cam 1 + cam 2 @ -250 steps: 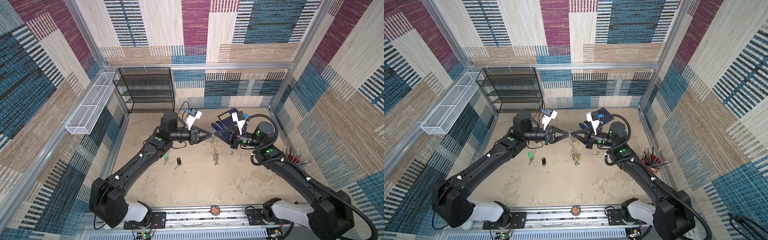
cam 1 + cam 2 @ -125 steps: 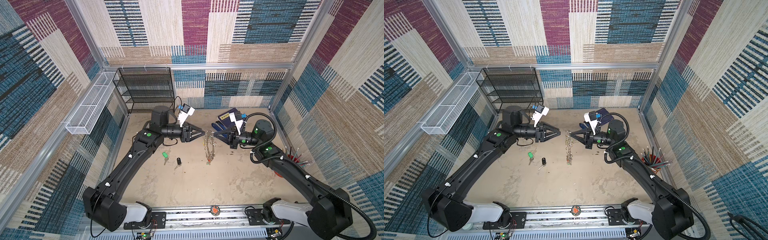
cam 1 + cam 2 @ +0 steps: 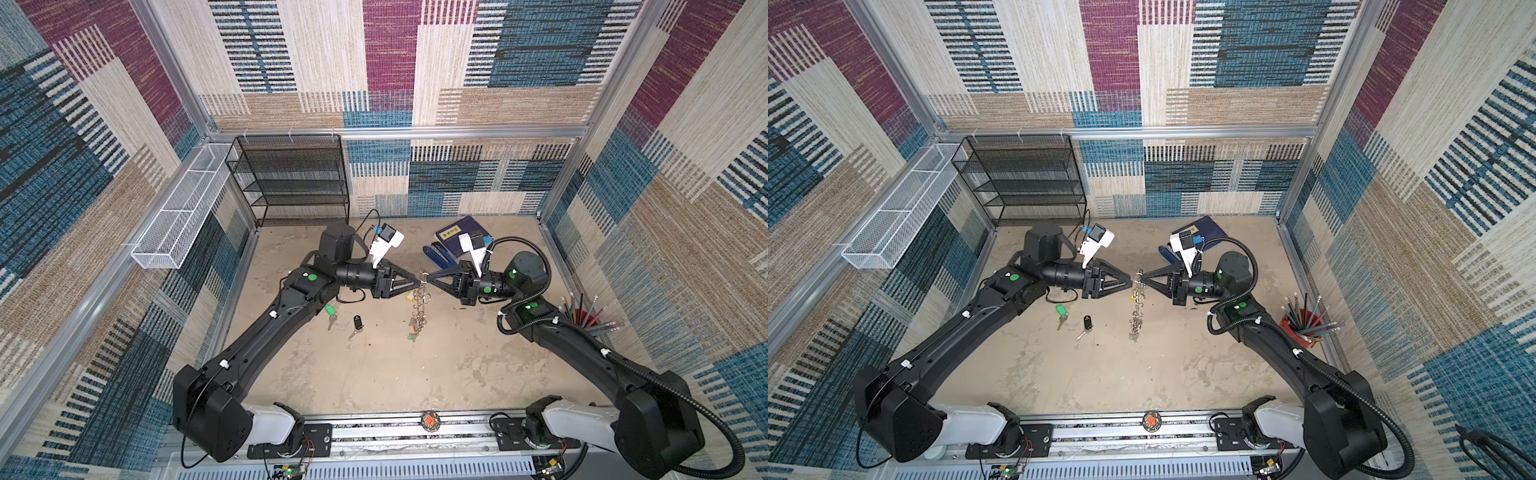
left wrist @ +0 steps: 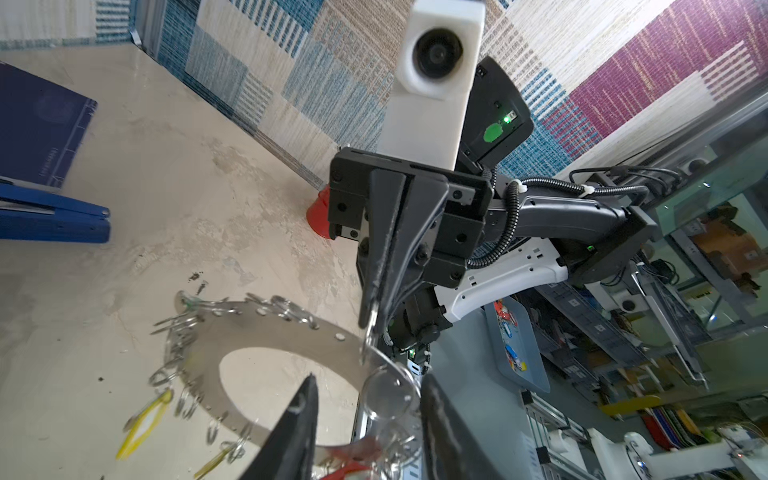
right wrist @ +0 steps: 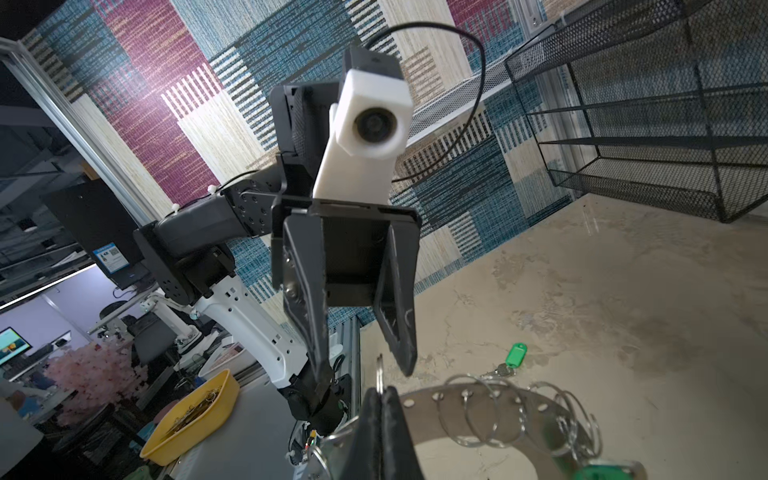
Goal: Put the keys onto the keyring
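Keys (image 3: 1062,311) lie loose on the tabletop (image 3: 374,374) beside my left forearm, neither one picked up: the green-tagged key (image 3: 329,311) further left, the black-tagged key (image 3: 357,323) just right of it, near each other but apart. Moving right, my left gripper (image 3: 416,284) has its jaws parted, and the left wrist view shows them straddling a cluster of split rings (image 4: 286,309) at the rim of the keyring (image 4: 270,332). That grey disc hangs upright between my two grippers, edge-on in both top views, with a yellow tag (image 4: 143,417) dangling from its rim. On its right, my right gripper (image 3: 430,284) is clenched on the rim and carries it. I judge this to be the setting-up step: the disc is presented and a ring is being chosen. The next move calls for closing my left jaws on one split ring alone, without catching its neighbours, or else backing off to fetch a key; threading will need a steady disc. Hard to make out: whether my left fingers (image 4: 299,415) touch any ring, since the nearest ones are blurred; whether the disc's lowest edge rests on the tabletop; and the holes in the keys, too small to see.
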Controlling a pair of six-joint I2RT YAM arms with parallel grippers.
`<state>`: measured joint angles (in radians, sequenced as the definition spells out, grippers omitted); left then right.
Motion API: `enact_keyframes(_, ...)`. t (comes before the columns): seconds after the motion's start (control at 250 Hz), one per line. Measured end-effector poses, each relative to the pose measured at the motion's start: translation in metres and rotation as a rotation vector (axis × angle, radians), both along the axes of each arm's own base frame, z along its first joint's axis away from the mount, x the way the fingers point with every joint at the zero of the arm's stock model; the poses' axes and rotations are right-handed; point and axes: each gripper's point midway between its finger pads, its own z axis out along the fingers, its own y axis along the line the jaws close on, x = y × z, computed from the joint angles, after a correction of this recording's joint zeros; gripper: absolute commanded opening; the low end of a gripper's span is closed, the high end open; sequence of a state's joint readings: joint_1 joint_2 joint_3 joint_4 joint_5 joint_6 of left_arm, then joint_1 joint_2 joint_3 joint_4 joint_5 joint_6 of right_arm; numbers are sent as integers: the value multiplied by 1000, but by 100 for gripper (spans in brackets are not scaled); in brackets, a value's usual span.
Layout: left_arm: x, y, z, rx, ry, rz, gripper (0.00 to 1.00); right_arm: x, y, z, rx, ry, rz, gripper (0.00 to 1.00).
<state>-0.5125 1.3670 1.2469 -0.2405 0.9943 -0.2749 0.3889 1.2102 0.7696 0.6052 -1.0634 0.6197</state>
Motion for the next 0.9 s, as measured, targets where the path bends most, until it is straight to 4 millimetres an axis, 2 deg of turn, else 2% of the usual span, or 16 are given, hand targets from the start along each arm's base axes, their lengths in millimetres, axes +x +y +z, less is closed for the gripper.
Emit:
enact_keyframes(0.188,4,-2,1,-42,6,17,38,-5,-2,12,53,-18,9,0)
enact_keyframes(0.444,5,-4,7,-88,15,22,33,-7,-3,16,78,-17,13,0)
enact_keyframes(0.716,-5,-10,12,-121,11,-21,29,-3,-3,17,85,-13,-5,0)
enact_keyframes(0.9,-10,-13,13,-124,11,-35,22,-2,-3,16,85,-10,-9,0)
